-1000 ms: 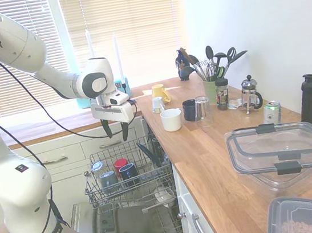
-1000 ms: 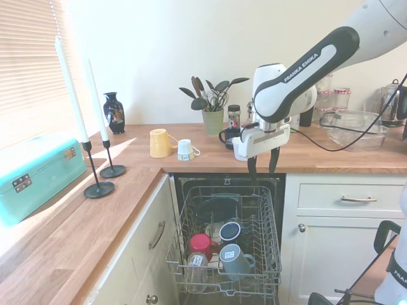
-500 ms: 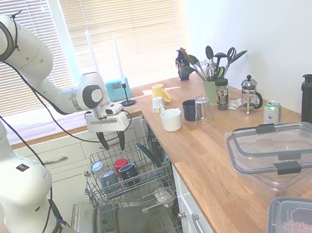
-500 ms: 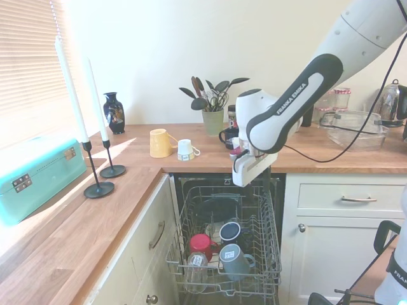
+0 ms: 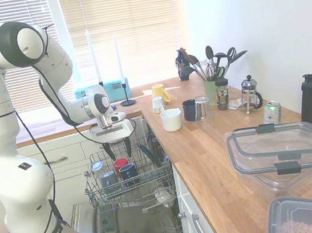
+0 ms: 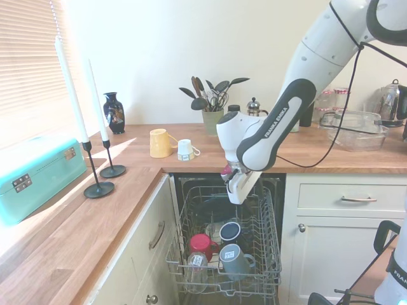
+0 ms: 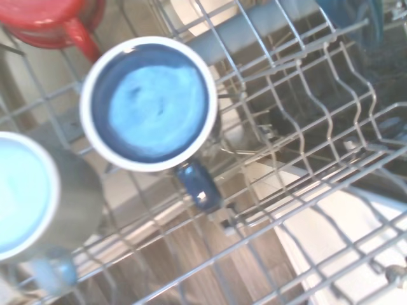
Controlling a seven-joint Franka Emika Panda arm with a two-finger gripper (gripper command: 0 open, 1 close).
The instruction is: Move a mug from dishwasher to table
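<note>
Jaws stand apart, nothing between them. We see the gripper pointing down over the dishwasher rack, fingers well above the mugs and not touching any. In the second exterior view the gripper hangs over the back half of the rack, fingers mostly hidden behind the wrist body.

We take the navy mug as the landmark. It sits mouth-down in the wire rack, pale-rimmed base facing up, directly under the gripper. The second exterior view shows the same navy mug near the rack's middle. In the wrist view the navy mug fills the upper part of the picture, loop handle sticking out from its side between the wires.

Just beside the navy mug is a red mug, also upside down; it is in the second exterior view and in the wrist view. On the navy mug's other side, closer to the rack's front edge, stands a grey-blue mug, seen as and. A clear glass stands next to the red mug.

The wooden worktop runs beside the dishwasher, well apart from the navy mug. On it we see a white cup, a dark mug, a utensil pot, a French press, a drinks can and a lidded clear container.
</note>
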